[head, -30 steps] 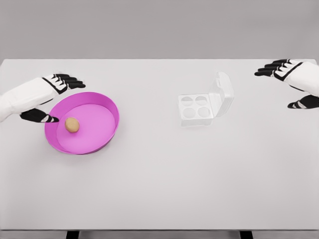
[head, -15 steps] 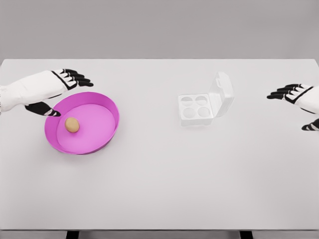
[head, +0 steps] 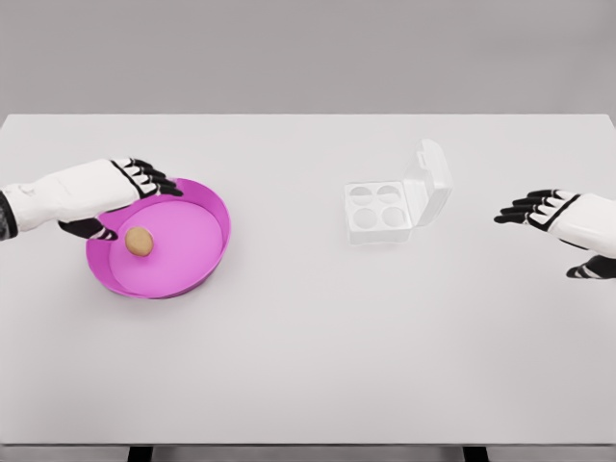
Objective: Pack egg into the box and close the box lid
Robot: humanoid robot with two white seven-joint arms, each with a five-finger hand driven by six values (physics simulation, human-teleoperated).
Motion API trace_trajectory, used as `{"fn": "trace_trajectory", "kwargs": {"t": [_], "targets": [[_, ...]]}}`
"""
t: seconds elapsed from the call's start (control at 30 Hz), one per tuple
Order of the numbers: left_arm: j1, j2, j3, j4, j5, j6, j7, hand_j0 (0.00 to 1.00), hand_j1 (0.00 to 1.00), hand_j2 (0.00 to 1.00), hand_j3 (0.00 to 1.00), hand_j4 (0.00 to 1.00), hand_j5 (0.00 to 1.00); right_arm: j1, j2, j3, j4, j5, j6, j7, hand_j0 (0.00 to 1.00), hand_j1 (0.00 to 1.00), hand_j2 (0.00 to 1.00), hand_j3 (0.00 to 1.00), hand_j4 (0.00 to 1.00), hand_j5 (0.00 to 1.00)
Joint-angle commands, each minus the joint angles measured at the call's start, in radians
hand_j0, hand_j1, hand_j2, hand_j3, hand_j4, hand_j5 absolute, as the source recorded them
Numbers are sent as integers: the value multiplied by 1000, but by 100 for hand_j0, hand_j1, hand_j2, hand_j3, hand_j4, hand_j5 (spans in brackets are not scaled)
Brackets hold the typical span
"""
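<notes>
Head view: left robot hand (head: 123,192), fingers spread and holding nothing, hovers at the pink dish's (head: 197,265) left rim, just beside the egg (head: 140,242); right robot hand (head: 553,217) open, far off.

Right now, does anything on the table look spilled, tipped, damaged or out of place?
Nothing stands out. The egg lies whole in the pink dish, the egg box sits flat with its lid raised and all four cups empty. Left hand and right hand hold nothing.
</notes>
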Motion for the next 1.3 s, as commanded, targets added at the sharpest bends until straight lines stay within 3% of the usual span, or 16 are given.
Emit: {"fn": "trace_trajectory", "kwargs": {"t": [0.0, 0.17, 0.7, 1.27], "targets": [[0, 8, -21, 1, 2, 3, 0, 91, 91, 91, 91, 91, 91, 0, -1, -1, -10, -6, 3, 0, 100, 100, 100, 100, 100, 100], [3, 11, -37, 6, 2, 3, 0, 82, 82, 82, 82, 82, 82, -5, -6, -1, 15, -5, 3, 0, 100, 100, 100, 100, 100, 100], [8, 36, -65, 13, -2, 3, 0, 85, 85, 85, 85, 85, 85, -2, -3, 1, 11, -5, 3, 0, 100, 100, 100, 100, 100, 100], [5, 28, -82, 86, -39, 3, 0, 83, 83, 83, 83, 83, 83, 0, -8, 4, 10, -5, 3, 0, 100, 100, 100, 100, 100, 100]]}}
